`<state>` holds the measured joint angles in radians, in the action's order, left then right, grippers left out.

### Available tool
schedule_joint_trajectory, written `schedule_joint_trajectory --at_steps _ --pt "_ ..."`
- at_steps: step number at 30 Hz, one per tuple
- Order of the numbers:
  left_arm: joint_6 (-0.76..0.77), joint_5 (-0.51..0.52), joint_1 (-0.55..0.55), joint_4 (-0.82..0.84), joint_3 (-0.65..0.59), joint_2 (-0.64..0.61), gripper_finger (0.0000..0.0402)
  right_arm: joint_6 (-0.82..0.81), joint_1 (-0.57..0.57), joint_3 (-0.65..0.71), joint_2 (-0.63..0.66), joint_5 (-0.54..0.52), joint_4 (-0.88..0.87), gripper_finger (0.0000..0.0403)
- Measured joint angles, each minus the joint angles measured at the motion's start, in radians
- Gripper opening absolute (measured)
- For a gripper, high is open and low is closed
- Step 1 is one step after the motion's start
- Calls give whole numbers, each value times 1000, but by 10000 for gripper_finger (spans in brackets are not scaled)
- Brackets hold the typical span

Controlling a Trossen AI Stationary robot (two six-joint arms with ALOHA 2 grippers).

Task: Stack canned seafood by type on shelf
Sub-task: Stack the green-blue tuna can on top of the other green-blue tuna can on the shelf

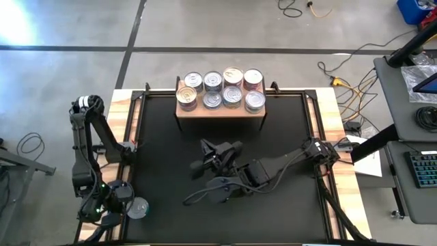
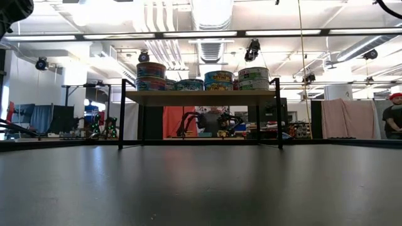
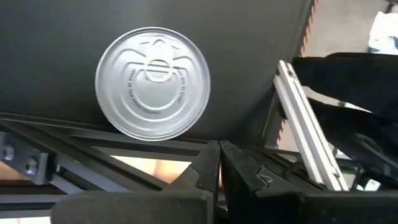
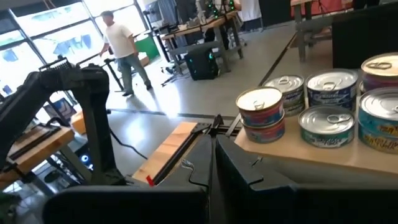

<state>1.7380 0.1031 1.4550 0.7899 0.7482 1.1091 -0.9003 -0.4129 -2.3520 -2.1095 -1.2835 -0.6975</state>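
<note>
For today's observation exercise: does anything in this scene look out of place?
Yes. One silver-lidded can lies alone on the black mat at its near-left corner, beside the left gripper, while every other can sits on the wooden shelf.

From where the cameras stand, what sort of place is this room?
Most likely a robotics lab or workshop, not a shop. The low view shows an open ceiling with ducts and strip lights, and other small robot arms on benches behind the shelf; the high view shows a desk with a keyboard beside the table.
</note>
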Motion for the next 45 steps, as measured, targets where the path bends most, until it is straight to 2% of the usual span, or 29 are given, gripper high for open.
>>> schedule_joint_trajectory --at_steps 6,10,19,24,28,33,39,42,45 --pt "-22 -18 -37 34 -9 31 0 27 0 0 12 -27 1 12" --pt "-77 28 -54 13 -15 56 0 48 0 0 13 -27 0 12" --pt "-179 52 -62 8 -26 176 0 85 0 0 13 -26 0 12" --pt "-232 16 -110 7 -23 198 0 94 0 0 13 -18 -2 12" --pt "-335 -23 -207 -45 -37 189 0 102 -4 0 15 12 -4 12" --pt "-559 -76 -370 -175 -79 191 0 101 -25 0 32 69 -2 12" --pt "-806 -48 -585 -227 -105 200 0 119 -63 0 55 80 -3 12" --pt "-910 -16 -671 -207 -75 192 0 133 -70 0 64 79 -1 12" --pt "-972 -14 -713 -214 13 163 0 143 -70 -1 66 79 -1 12"
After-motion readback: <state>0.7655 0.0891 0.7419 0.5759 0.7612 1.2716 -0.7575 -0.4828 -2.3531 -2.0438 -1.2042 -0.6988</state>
